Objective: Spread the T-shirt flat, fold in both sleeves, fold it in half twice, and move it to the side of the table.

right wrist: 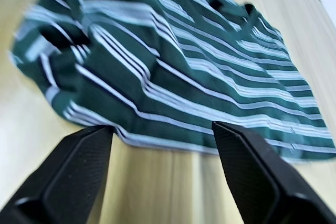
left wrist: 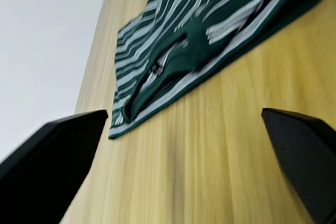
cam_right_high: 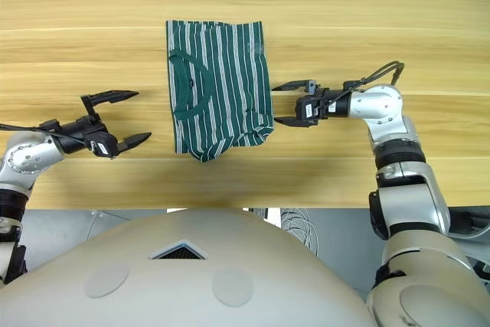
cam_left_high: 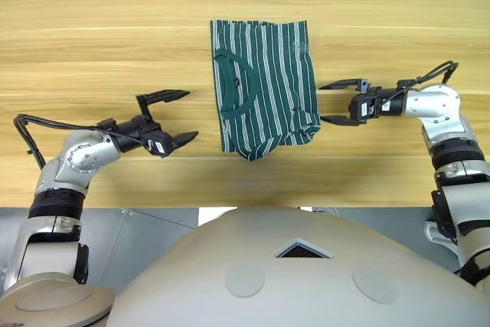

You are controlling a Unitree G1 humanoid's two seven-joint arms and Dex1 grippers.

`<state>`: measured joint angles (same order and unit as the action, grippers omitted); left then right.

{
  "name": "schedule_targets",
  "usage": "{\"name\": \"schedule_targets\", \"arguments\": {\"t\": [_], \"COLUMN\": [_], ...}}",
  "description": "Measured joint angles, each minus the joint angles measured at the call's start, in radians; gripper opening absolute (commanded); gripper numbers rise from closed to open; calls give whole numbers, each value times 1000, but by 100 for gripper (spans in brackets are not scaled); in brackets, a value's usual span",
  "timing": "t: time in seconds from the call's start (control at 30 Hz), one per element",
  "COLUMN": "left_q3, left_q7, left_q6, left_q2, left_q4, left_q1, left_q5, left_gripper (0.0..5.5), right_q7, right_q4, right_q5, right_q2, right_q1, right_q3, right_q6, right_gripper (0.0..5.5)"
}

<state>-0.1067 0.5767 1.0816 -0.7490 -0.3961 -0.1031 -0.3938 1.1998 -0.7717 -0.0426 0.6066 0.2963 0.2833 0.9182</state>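
The T-shirt (cam_left_high: 264,86) lies folded on the wooden table (cam_left_high: 92,21), at 12 o'clock from the robot. Its long axis runs 12 to 6 o'clock, and the neckline (cam_left_high: 236,82) sits toward the 9 o'clock edge. The 5 o'clock corner is bunched, and the sleeves cannot be made out. The left gripper (cam_left_high: 191,115), fingers spread, is at the shirt's 9 o'clock, apart from it. The right gripper (cam_left_high: 321,103), fingers spread, is at 3 o'clock, just beside the edge.
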Motion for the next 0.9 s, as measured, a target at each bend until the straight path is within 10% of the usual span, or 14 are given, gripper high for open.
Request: {"name": "schedule_targets", "arguments": {"t": [0.27, 0.57, 0.9], "left_q3": [-144, -251, -341], "left_q7": [-65, -151, -178], "left_q6": [0, 23, 90], "left_q2": [62, 90, 45], "left_q4": [36, -33, -124], "left_q1": [62, 161, 236], "left_q5": [-48, -98, -128], "left_gripper": [540, 540, 348], "right_q7": [52, 25, 17], "right_q4": [25, -39, -74], "right_q5": [80, 48, 40], "right_q2": [-29, -60, -70], "right_q1": [-21, 17, 24], "right_q3": [54, 79, 98], "right_q6": [-41, 29, 49], "right_gripper": [357, 192, 3]}}
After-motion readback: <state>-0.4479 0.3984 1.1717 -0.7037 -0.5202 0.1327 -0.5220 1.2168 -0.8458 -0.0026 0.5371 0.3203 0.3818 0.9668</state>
